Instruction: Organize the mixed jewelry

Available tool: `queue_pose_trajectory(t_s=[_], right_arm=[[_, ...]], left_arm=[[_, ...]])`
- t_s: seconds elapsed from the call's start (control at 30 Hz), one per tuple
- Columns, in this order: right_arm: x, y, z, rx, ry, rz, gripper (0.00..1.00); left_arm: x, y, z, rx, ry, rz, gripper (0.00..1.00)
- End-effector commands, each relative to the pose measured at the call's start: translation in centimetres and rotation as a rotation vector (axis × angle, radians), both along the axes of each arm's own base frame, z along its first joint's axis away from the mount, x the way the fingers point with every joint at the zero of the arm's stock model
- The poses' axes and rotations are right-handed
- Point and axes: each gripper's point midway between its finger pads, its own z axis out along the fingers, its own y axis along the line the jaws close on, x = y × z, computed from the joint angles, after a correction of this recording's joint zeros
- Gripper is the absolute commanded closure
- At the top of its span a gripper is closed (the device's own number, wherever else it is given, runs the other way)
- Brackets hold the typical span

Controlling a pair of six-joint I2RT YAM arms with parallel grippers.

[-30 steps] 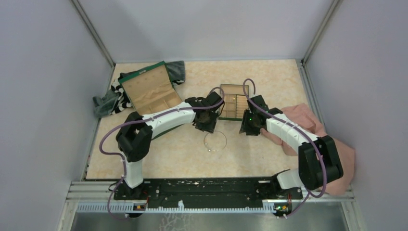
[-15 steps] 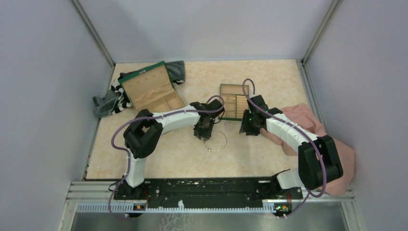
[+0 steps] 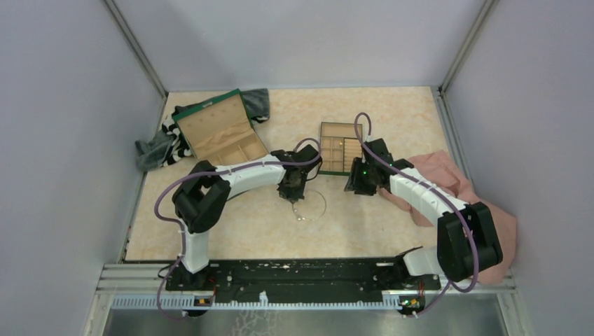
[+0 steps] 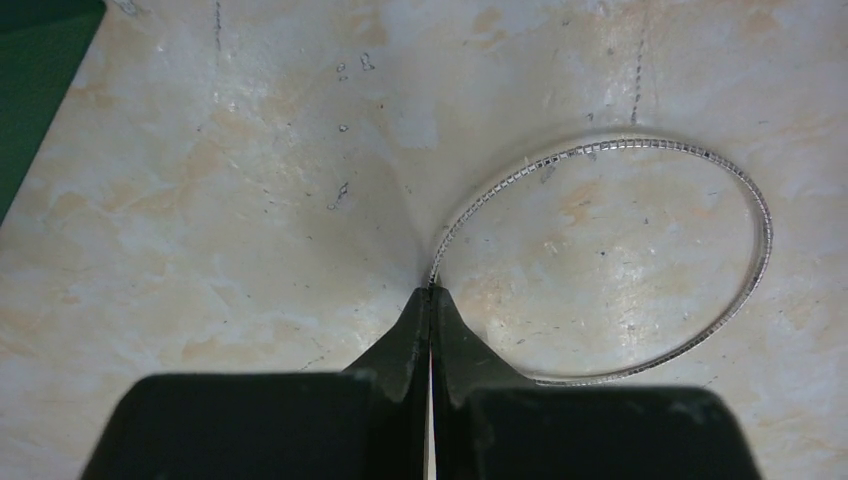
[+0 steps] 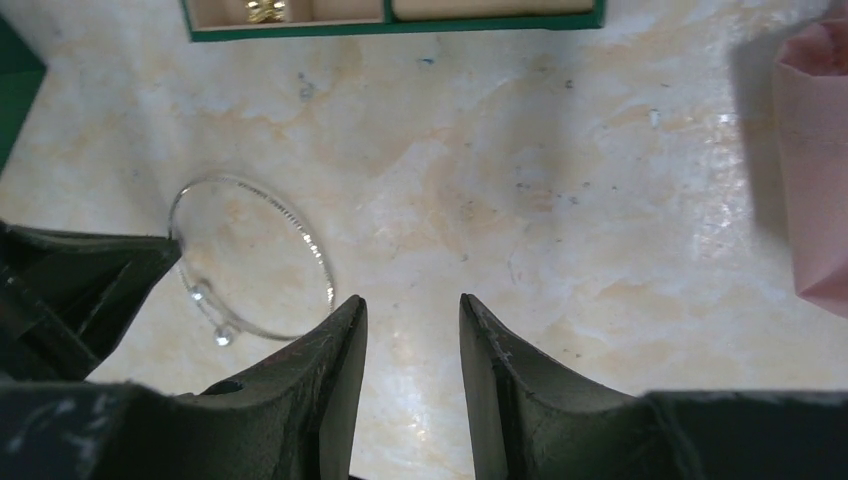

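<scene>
The thin silvery wire hoop [image 3: 309, 205] lies on the marbled table at the middle. My left gripper [image 3: 293, 192] is shut on the hoop's left rim; in the left wrist view the closed tips [image 4: 430, 292] pinch the wire and the hoop [image 4: 640, 143] loops off to the right. My right gripper [image 3: 355, 183] is open and empty, low over bare table just right of the hoop [image 5: 313, 248]. In its own view the gripper [image 5: 412, 305] has fingers a little apart. A small gold piece [image 5: 265, 10] sits in a tray compartment.
A small compartment tray [image 3: 325, 127] with a green rim [image 5: 400, 22] stands behind both grippers. An open green box [image 3: 210, 105] with tan compartments sits at back left on striped and grey cloths [image 3: 157, 148]. A pink cloth [image 3: 448, 178] lies right, also in the right wrist view [image 5: 815, 150].
My left gripper has moved toward the near left and down onto the hoop's left rim. The hoop has shifted slightly left. The right arm has barely moved.
</scene>
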Motion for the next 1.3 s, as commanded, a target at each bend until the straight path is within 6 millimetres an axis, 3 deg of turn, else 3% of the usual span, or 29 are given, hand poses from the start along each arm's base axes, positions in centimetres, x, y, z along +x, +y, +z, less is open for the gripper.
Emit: queue_pose_trajectory(t_s=[0.0, 0.2, 0.23, 0.3, 0.4, 0.6, 0.83, 1.27], right_arm=[[1.1, 3.1, 3.5, 0.172, -0.150, 0.088, 0.60], [1.0, 6.2, 5.9, 0.369, -0.229, 0.186, 0.56], [0.9, 6.6, 6.3, 0.399, -0.244, 0.202, 0.53], [0.7, 7.3, 6.9, 0.447, -0.266, 0.233, 0.39], [0.6, 7.6, 6.7, 0.458, -0.266, 0.253, 0.34], [0.3, 7.8, 6.1, 0.455, -0.279, 0.308, 0.35], [-0.1, 8.3, 5.1, 0.482, -0.245, 0.344, 0.54], [0.7, 6.5, 5.8, 0.368, -0.343, 0.322, 0.43]], left_arm=[[1.7, -1.2, 4.0, -0.106, -0.132, 0.025, 1.00], [2.5, -1.9, 7.7, -0.184, -0.217, -0.007, 1.00], [2.5, -1.9, 8.0, -0.187, -0.222, -0.011, 1.00], [2.5, -2.0, 8.4, -0.194, -0.223, -0.017, 1.00], [2.3, -2.3, 8.9, -0.217, -0.218, -0.027, 1.00], [2.3, -3.0, 10.0, -0.268, -0.223, -0.046, 1.00], [2.6, -3.3, 10.6, -0.318, -0.215, -0.040, 1.00], [2.4, -3.4, 11.4, -0.336, -0.219, -0.059, 1.00]])
